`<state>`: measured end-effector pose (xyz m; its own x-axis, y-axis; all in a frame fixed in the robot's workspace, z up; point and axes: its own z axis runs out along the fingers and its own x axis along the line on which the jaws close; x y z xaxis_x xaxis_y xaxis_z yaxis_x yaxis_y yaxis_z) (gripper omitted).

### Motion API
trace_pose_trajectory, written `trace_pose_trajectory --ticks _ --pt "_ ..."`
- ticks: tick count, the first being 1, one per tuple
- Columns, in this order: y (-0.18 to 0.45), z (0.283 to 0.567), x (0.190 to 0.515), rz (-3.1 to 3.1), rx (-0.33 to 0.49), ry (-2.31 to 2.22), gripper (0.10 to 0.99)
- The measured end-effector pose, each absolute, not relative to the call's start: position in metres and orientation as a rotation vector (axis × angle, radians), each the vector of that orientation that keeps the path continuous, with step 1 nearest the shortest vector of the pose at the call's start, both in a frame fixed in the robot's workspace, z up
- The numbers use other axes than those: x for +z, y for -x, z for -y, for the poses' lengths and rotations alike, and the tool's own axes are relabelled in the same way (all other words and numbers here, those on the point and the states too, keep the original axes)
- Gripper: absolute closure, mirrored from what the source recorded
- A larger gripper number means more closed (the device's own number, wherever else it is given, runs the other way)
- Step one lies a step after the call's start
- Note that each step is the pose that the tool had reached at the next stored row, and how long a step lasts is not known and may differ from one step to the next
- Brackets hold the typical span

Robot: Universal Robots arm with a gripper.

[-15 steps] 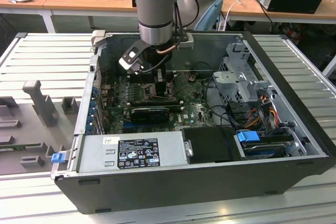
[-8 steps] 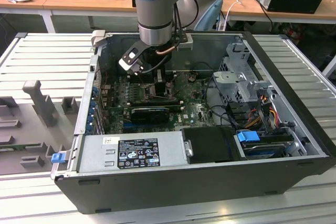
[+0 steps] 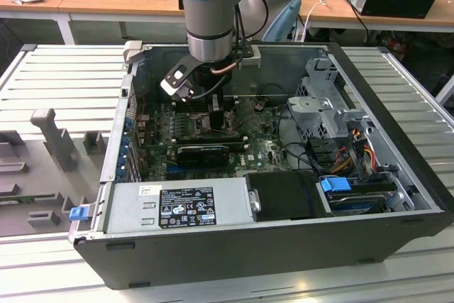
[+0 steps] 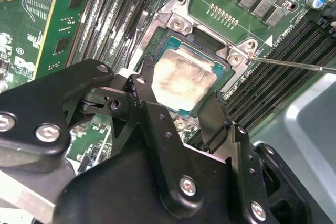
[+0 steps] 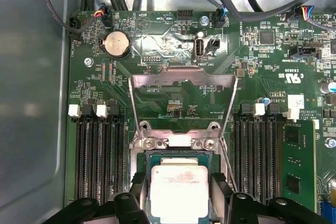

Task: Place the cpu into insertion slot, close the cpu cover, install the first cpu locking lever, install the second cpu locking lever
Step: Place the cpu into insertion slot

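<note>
The black end effector [image 4: 177, 95] holds its fingers apart, flanking the pale tan-silver square cpu [image 4: 181, 80] lying in the silver-rimmed square insertion slot [image 4: 178, 23], with the silvery frame-shaped cpu cover [image 5: 181, 78] raised open.

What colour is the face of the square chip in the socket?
The cpu is pale tan-silver, clearest in the second wrist view.

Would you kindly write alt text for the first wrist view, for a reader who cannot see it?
The cpu sits at the insertion slot on a green circuit board, with the black gripper right at it. The cpu cover stands open, and memory slots flank the insertion slot.
</note>
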<state>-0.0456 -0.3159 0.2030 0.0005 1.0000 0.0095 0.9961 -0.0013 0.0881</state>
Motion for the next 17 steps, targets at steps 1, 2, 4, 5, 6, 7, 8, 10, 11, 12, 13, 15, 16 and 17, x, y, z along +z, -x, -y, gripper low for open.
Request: trace_pose_trajectory --ticks 1,2,4,5,6,7,8,10,11,12,13,15,16,17 --pt "0.0456 0.3159 0.2037 -2.179 0.107 -2.182 0.482" --pt "0.0456 0.3159 0.2035 -2.179 0.107 -2.183 0.482" --pt "0.0457 0.3156 0.2019 -2.179 0.107 -2.183 0.482" --pt "0.0457 0.3149 0.2015 -2.179 0.106 -2.183 0.482" --pt "0.0456 0.3145 0.2013 -2.179 0.107 -2.183 0.482" --pt "0.0456 0.314 0.2012 -2.179 0.107 -2.183 0.482" --pt "0.0456 0.3135 0.2011 -2.179 0.107 -2.183 0.482" --pt "0.0456 0.3133 0.2011 -2.179 0.107 -2.182 0.482" --pt "0.0456 0.3132 0.201 -2.179 0.107 -2.183 0.482" --pt "0.0456 0.3132 0.201 -2.179 0.107 -2.183 0.482" --pt "0.0456 0.3132 0.2011 -2.179 0.107 -2.183 0.482" --pt "0.0456 0.3132 0.2037 -2.179 0.106 -2.183 0.482" --pt "0.0456 0.3132 0.2054 -2.178 0.105 -2.182 0.482" --pt "0.0456 0.3132 0.2079 -2.177 0.103 -2.181 0.482"
